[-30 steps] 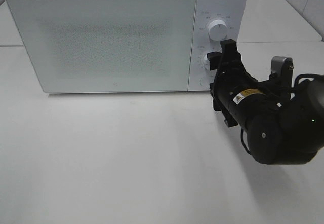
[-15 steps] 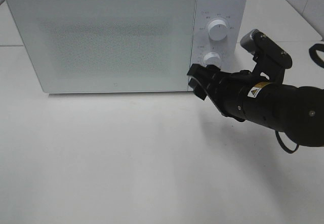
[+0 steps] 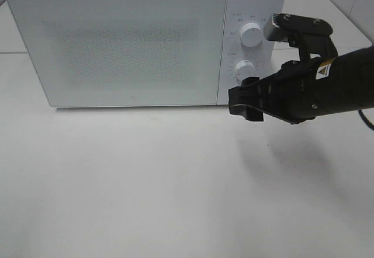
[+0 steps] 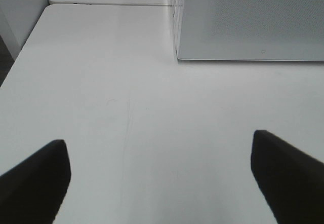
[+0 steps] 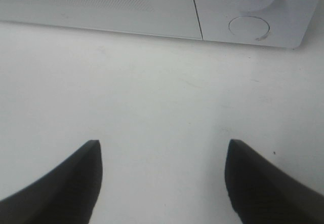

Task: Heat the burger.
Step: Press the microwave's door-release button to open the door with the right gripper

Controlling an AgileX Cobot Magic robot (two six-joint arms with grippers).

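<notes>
The right gripper (image 3: 245, 100) has its two black fingers (image 5: 66, 183) spread wide, and nothing is between them. It hangs over the white table (image 3: 146, 182), just in front of the lower right corner of the microwave (image 3: 257, 1). It points toward the left side of the high view, and its arm reaches in from the right. Close by, on the microwave's front, is the lower knob (image 3: 245, 68), and above that is the top knob (image 3: 251, 34). The right wrist view also shows a round button (image 5: 248, 27) under the lower knob. The microwave door (image 3: 123, 42) is shut.

The left gripper (image 4: 162, 178) is spread wide too and holds nothing. It is high over the table and looks toward the microwave's left front corner.

The burger shows in no view. I cannot tell where it lies from either gripper, or which way it points.
</notes>
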